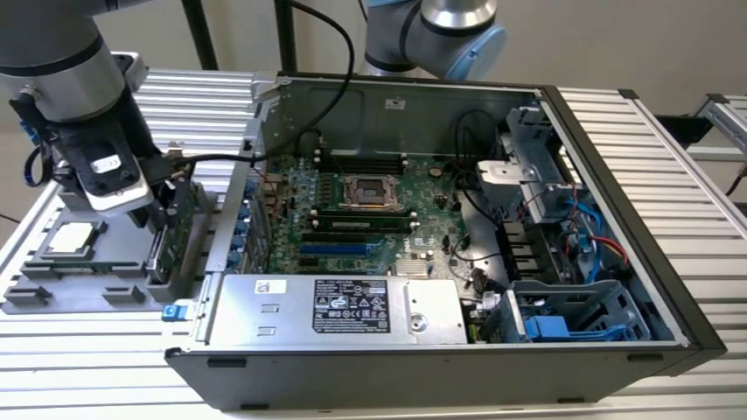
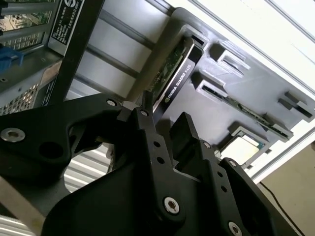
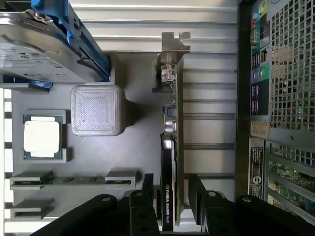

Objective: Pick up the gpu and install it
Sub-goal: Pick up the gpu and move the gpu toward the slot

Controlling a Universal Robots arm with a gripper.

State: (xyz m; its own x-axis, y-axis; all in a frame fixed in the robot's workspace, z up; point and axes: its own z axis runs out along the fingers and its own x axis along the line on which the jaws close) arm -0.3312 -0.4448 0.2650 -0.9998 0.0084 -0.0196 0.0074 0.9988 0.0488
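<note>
You have the matte black pincer (image 3: 170, 177) open astride the gpu (image 3: 172, 128), a thin card with white lettering along its black edge, standing on edge in the grey moulded tray (image 3: 142, 147) on the exterior view's left of the dark metal case (image 1: 467, 385).

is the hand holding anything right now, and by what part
Nothing is held. The open hand straddles the top edge of the upright graphics card, with a gap on each side.

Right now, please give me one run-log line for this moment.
step: pick, pre-grasp | gripper: open, astride gpu | gpu: on edge in grey tray, not lifted | install: not done
</note>
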